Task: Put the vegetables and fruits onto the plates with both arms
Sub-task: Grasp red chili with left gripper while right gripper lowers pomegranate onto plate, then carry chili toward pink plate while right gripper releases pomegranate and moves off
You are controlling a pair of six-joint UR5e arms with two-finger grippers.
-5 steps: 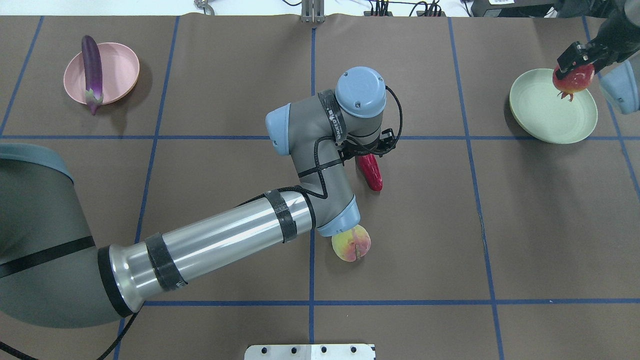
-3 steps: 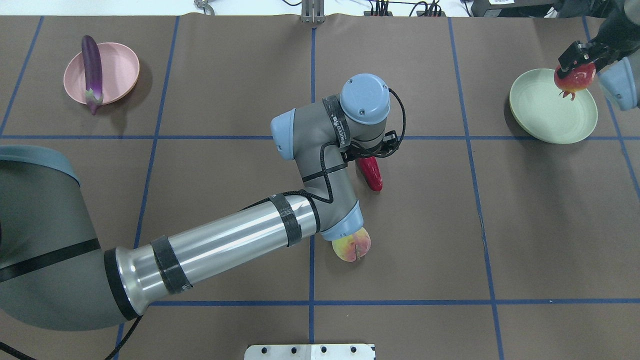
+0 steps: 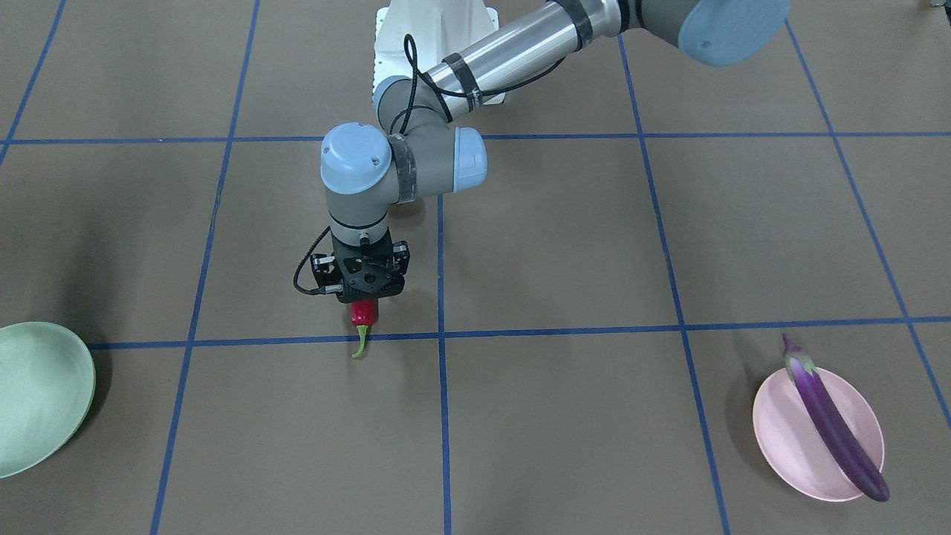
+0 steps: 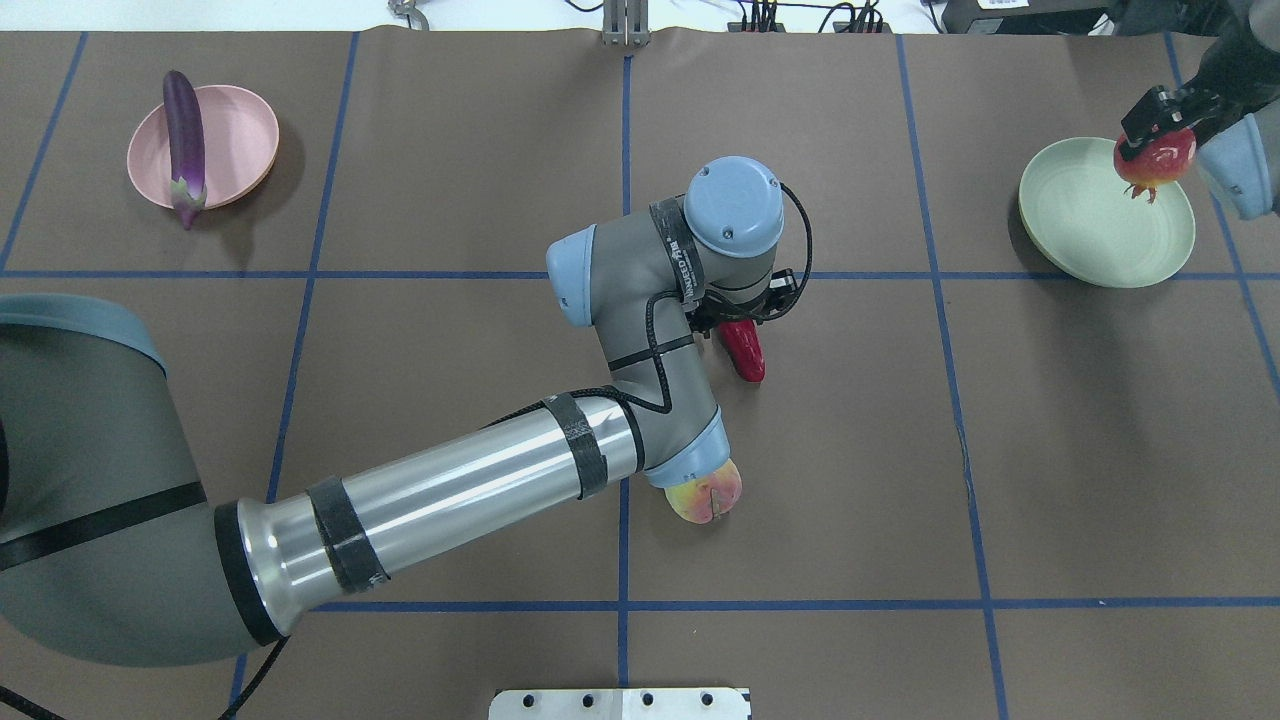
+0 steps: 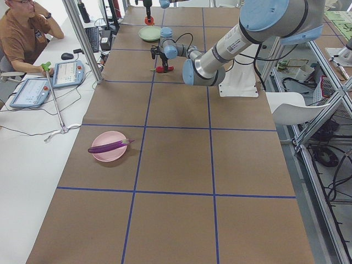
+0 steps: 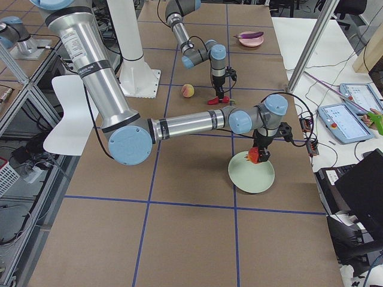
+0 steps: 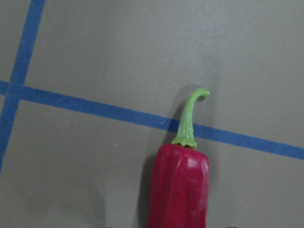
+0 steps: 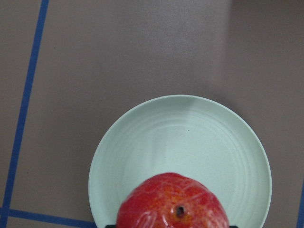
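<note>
My left gripper point(image 3: 362, 296) points straight down over the red chili point(image 3: 363, 315), which lies on the table near the middle point(image 4: 745, 350); its jaws look open at the chili's sides. The left wrist view shows the chili's stem end point(image 7: 179, 190). My right gripper point(image 4: 1152, 140) is shut on the pomegranate point(image 4: 1156, 160) and holds it above the far right part of the mint green plate point(image 4: 1085, 225), also seen in the right wrist view point(image 8: 180, 142). The eggplant point(image 4: 183, 140) lies across the pink plate point(image 4: 235, 140). The peach point(image 4: 708, 494) lies half hidden under my left arm.
Blue tape lines divide the brown table cover. The robot's white pedestal point(image 3: 438, 30) stands at the near edge. An operator point(image 5: 22, 38) sits past the table's far left side, with tablets and a metal post point(image 5: 82, 38) beside him.
My left wrist has shifted a little toward the chili, which has stayed put. My right gripper has carried the pomegranate slightly to the right over the green plate's rim.
</note>
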